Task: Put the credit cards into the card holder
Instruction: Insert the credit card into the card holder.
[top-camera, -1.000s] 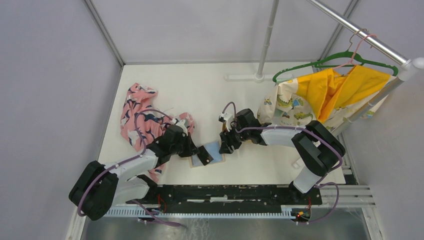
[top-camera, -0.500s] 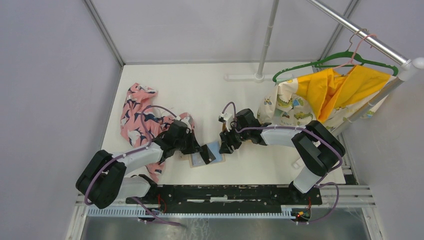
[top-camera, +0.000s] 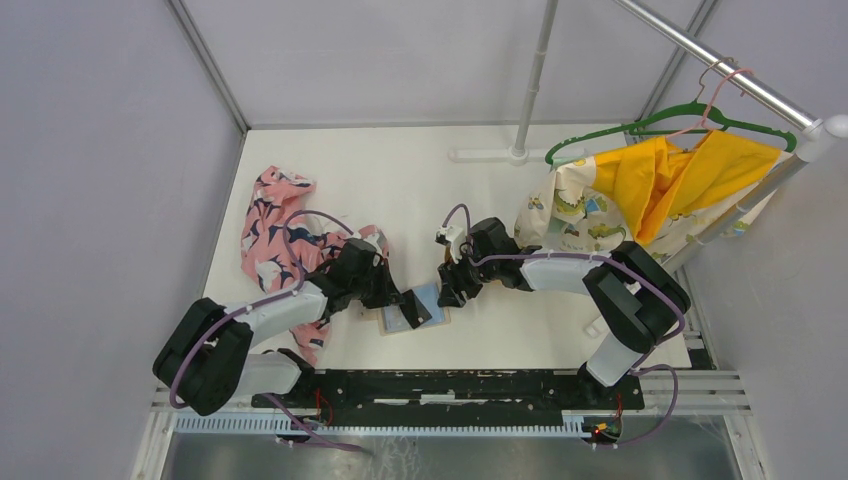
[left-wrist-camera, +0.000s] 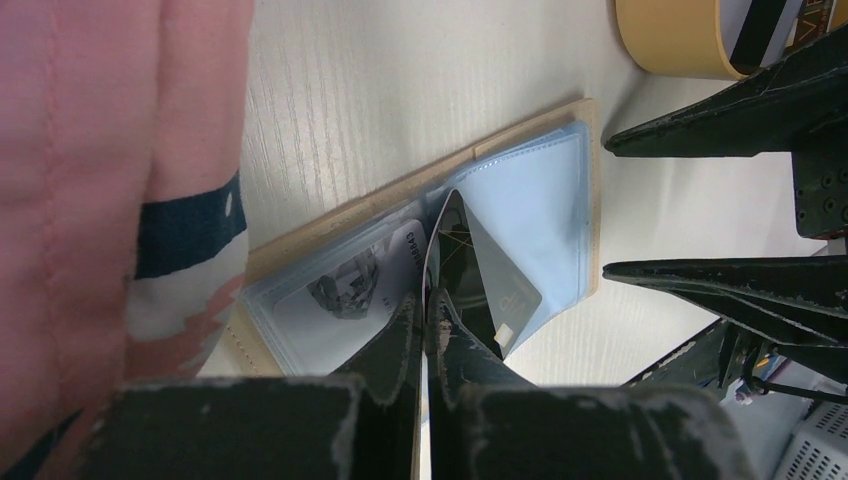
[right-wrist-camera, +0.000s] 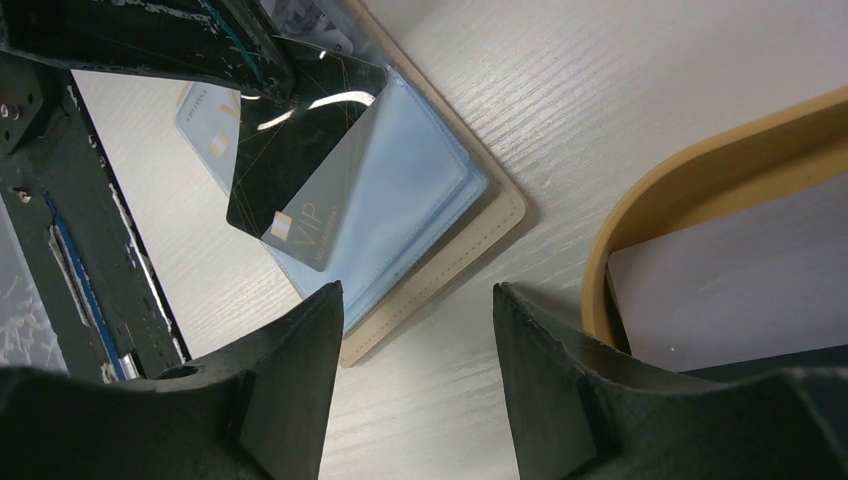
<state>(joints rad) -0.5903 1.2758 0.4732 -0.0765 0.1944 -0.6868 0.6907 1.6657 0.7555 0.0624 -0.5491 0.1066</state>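
Observation:
The card holder (top-camera: 432, 297) lies open on the white table, tan with grey-blue panels (left-wrist-camera: 540, 180). A pale credit card (left-wrist-camera: 350, 290) sits in its left panel (right-wrist-camera: 208, 130). My left gripper (left-wrist-camera: 425, 312) is shut on a dark credit card (left-wrist-camera: 482, 272). The card is marked VIP (right-wrist-camera: 300, 170) and hangs tilted over the right panel, its far corner down at the fold. My right gripper (right-wrist-camera: 415, 300) stands open just right of the holder (right-wrist-camera: 420, 200), over bare table, holding nothing. From above, both grippers (top-camera: 410, 308) (top-camera: 452, 290) flank the holder.
An oval wooden-rimmed tray (right-wrist-camera: 680, 190) holding a pale card (right-wrist-camera: 740, 290) sits right next to my right gripper. Pink patterned cloth (top-camera: 280, 230) lies beside the left arm. A rack with hangers and yellow and dinosaur-print garments (top-camera: 640, 190) stands at the right. A black rail (top-camera: 450, 385) runs along the near edge.
The left arm has shifted its elbow and nudged the held dark card slightly right over the holder. The right arm has not moved.

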